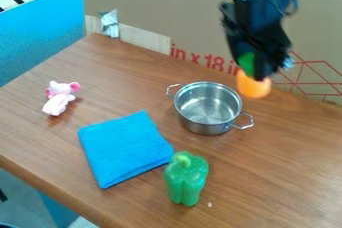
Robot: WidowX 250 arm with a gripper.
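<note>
The pincer is closed around an orange-and-green toy, held up by the counter's far edge, where a cardboard panel stands behind; a two-handled steel pot sits nearby; a folded blue cloth lies mid-counter, a green bell pepper by its corner; a pink toy mouse lies toward the left edge.

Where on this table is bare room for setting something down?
Two patches of the wooden table look bare: right of the green bell pepper and steel pot, and behind the blue cloth, between plush mouse and pot. Crowded: cloth, pepper and pot, close together. The jaws hold an orange object above the table.
</note>
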